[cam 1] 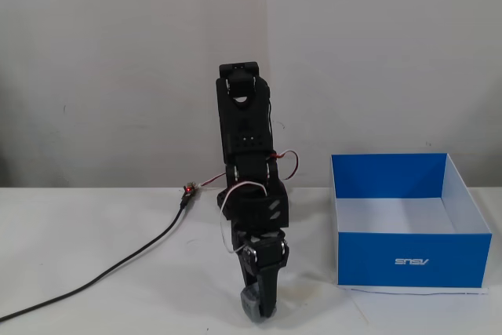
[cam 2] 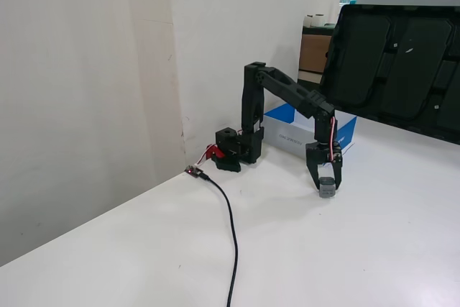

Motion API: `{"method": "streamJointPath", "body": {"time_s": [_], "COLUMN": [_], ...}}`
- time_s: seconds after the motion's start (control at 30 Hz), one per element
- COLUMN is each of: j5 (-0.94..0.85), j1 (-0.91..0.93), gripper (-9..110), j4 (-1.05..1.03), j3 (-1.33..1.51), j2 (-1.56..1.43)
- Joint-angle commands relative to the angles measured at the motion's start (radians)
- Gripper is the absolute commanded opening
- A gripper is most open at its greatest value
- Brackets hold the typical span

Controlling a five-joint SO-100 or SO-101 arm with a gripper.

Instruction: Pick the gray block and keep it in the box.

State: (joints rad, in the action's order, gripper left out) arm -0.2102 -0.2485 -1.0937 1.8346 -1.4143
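The gray block [cam 1: 250, 303] sits between the fingers of my black gripper [cam 1: 257, 305] at the front of the white table, left of the box. The other fixed view shows the same hold: the gripper [cam 2: 327, 188] points straight down, shut on the gray block [cam 2: 328, 188], which is at or barely above the tabletop. The box [cam 1: 412, 260] is blue and white outside and inside, open on top, and stands to the right of the arm. From the side, the box [cam 2: 348, 134] lies behind the arm and is partly hidden by it.
A black cable [cam 1: 118, 267] runs from a small red-lit connector by the arm's base across the left of the table. In the side view a large black tray [cam 2: 395, 62] leans up behind the table, and the wall is close on the left.
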Motion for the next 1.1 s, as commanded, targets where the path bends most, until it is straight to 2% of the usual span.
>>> {"method": "streamJointPath", "body": {"time_s": [0.0,0.43,1.07], "j5": [0.012,0.172,0.377], "j1": [-0.040,-0.344,-0.971], "gripper": [0,0,2], "j4": [-0.121,-0.460,-0.497], "j3": [-0.172,-0.546,-0.509], "j2": [-0.150,-0.241,-0.281]}}
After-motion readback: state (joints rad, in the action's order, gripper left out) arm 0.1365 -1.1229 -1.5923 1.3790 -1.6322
